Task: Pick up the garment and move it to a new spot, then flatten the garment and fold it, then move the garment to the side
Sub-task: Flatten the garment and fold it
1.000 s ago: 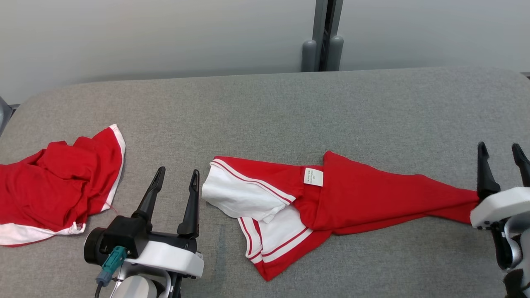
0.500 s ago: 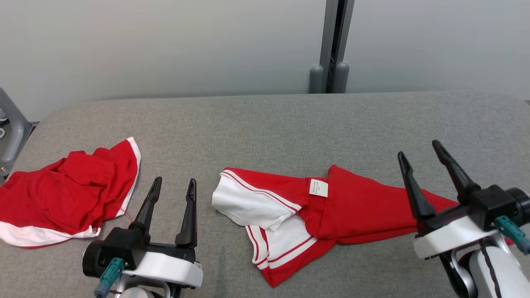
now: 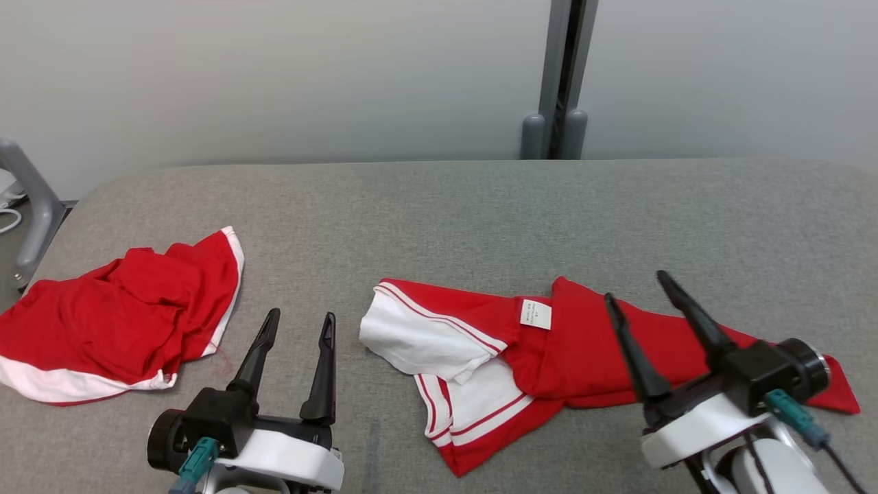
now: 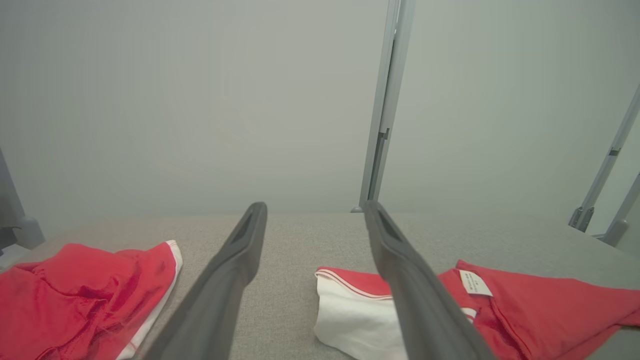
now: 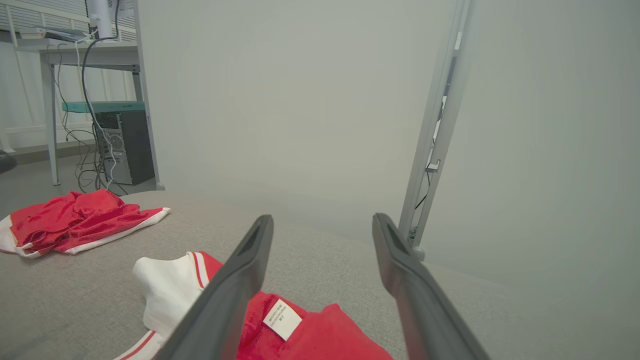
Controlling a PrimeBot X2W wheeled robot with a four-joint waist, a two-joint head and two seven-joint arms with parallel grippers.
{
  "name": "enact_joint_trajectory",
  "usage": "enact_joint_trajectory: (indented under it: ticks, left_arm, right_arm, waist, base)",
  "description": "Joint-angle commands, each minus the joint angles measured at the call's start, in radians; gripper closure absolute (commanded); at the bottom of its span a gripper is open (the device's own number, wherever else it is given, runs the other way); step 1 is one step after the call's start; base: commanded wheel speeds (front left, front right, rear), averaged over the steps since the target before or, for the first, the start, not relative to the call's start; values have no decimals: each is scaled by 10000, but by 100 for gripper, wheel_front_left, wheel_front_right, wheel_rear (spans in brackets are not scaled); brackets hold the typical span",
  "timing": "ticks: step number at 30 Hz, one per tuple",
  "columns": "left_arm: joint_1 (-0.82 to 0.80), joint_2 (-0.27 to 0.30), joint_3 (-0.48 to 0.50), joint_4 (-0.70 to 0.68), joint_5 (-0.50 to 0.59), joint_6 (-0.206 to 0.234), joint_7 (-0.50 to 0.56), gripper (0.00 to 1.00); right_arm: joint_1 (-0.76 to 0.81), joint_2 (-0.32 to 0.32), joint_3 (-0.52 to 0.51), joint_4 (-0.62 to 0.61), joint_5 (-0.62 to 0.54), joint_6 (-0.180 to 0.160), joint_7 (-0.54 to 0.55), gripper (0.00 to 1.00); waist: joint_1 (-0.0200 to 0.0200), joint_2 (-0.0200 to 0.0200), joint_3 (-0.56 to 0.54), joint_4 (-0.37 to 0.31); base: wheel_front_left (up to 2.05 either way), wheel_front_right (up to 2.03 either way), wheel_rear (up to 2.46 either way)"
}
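Flattening step, by look of it. Garment (image 3: 590,343) rumpled, twisted, at 5 o'clock on tabletop (image 3: 439,206). Left hand (image 3: 302,314) at 7 o'clock, right hand (image 3: 634,285) above garment's 3 o'clock end; both spread wide, empty. Next: right hand alone moves left to garment's white-banded end.

We read this as a lab or test bay in an office-type room. Plain pale partition panels (image 3: 274,82), joined by a grey metal post (image 3: 566,68), close off the far side of a grey fabric-covered table (image 3: 446,219). Past the table's far left, the right wrist view shows a white desk (image 5: 75,52), a dark computer tower (image 5: 125,145) beneath it, and loose cables (image 5: 87,165) trailing to the floor.
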Motion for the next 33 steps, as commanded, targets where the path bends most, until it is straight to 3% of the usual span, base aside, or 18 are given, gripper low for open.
enact_joint_trajectory:
  ticks: [1,5,11,20,28,29,31,33]
  left_arm:
    - [-100,37,-48,12,-21,-21,-32,0]
    - [-138,38,-206,62,-120,-7,-32,0]
    - [-284,37,-336,251,-161,58,-32,0]
    - [-527,35,-702,405,-425,76,-32,0]
    - [-653,35,-911,396,-593,118,-32,0]
    - [-650,37,-926,401,-595,126,-32,0]
    - [-641,35,-942,404,-607,142,-32,0]
    - [-660,37,-956,412,-613,139,-32,0]
  right_arm:
    - [-154,-85,285,78,-47,-3,-18,0]
    - [-630,-308,1741,758,-89,-3,-18,0]
    - [-1466,-444,3042,2053,27,-3,-18,0]
    - [-2954,-427,4455,4661,647,-3,-19,0]
    - [-3866,-569,5198,6127,1194,-3,-19,0]
    - [-3904,-554,5321,6384,1343,-3,-18,43]
    - [-4114,-534,5557,6691,1570,-3,-19,100]
    - [-4343,-626,5697,6863,1755,-3,-19,100]
  waist:
    - [0,0,19,121]
    - [0,0,131,589]
    - [0,0,453,1222]
    - [0,0,911,2359]
    - [0,0,1192,2998]
    - [0,0,1217,3043]
    - [0,0,1261,3113]
    - [0,0,1295,3183]
  base:
    - [0,0,0]
    - [0,0,0]
    - [0,0,0]
    - [0,0,0]
    - [0,0,0]
    - [0,0,0]
    - [0,0,0]
    - [0,0,0]
